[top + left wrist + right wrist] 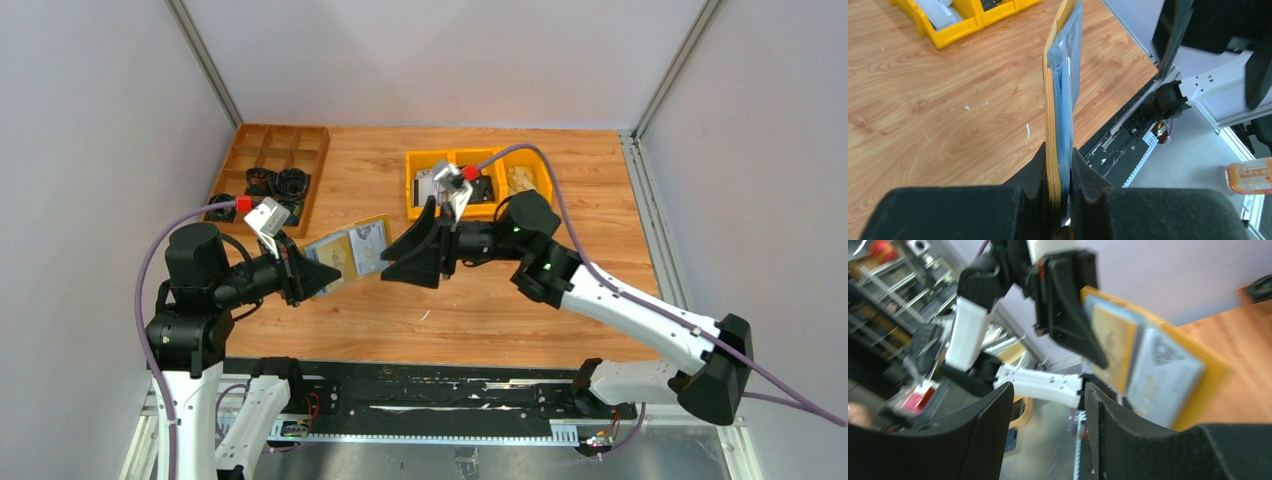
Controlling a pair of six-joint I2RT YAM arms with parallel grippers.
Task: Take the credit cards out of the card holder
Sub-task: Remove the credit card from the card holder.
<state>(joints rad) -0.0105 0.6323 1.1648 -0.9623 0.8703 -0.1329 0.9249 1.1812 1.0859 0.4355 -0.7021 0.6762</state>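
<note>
Mid-frame in the overhead view, the left gripper [318, 276] clenched one edge of the open wallet [352, 252] aloft while the right gripper [405, 262] gaped empty beside it, so tugging its cards [1160, 377] might have yanked the wallet from that narrow hold.

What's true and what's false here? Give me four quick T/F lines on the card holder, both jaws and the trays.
1. The card holder lies closed on the table. False: the left jaws hold it up, opened.
2. The right jaws are open and empty. True.
3. The yellow bins sit at the far side of the table. True.
4. The brown compartment tray is at the far right corner. False: it is at the far left.
</note>
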